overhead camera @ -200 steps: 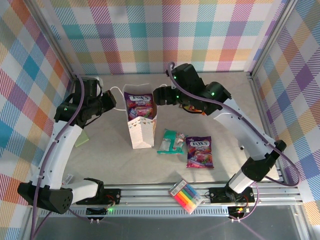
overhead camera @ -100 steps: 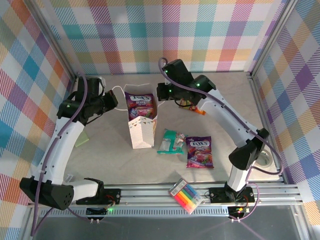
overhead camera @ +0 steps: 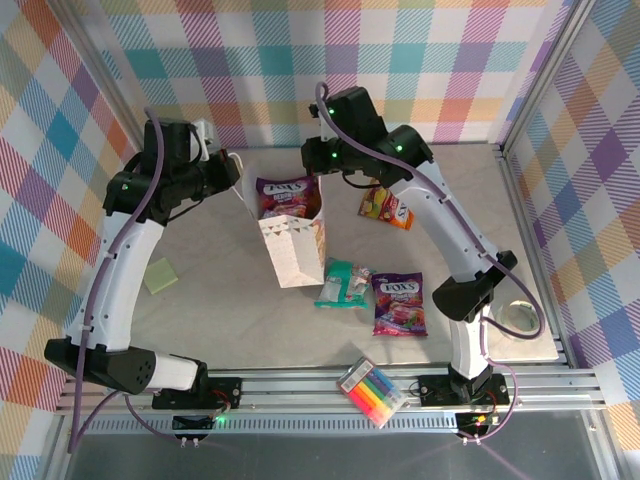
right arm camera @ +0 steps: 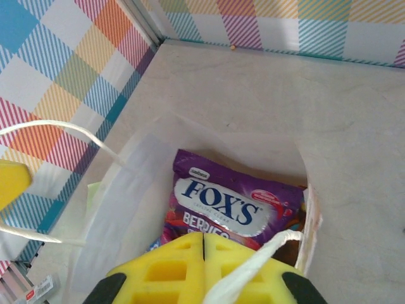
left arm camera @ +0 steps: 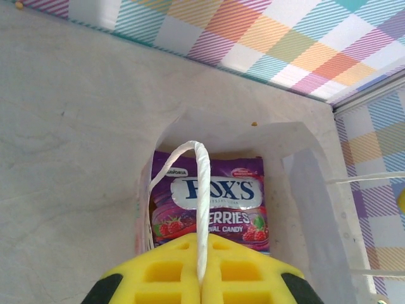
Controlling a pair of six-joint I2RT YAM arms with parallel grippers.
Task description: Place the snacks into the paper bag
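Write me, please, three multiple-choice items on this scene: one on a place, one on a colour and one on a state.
1. Where does the teal packet lie? A on the table beside the paper bag; B inside that bag; C against the back wall.
2. What colour is the Fox's candy bag inside the paper bag? A green; B purple; C orange.
3. How is the left pincer? A open above the table; B shut on a marker pen; C shut on the bag's rope handle.
Key: 1 A, the top view shows it flat on the table next to the bag; 2 B, both wrist views show its purple wrapper; 3 C, its yellow fingers meet with the white rope between them.
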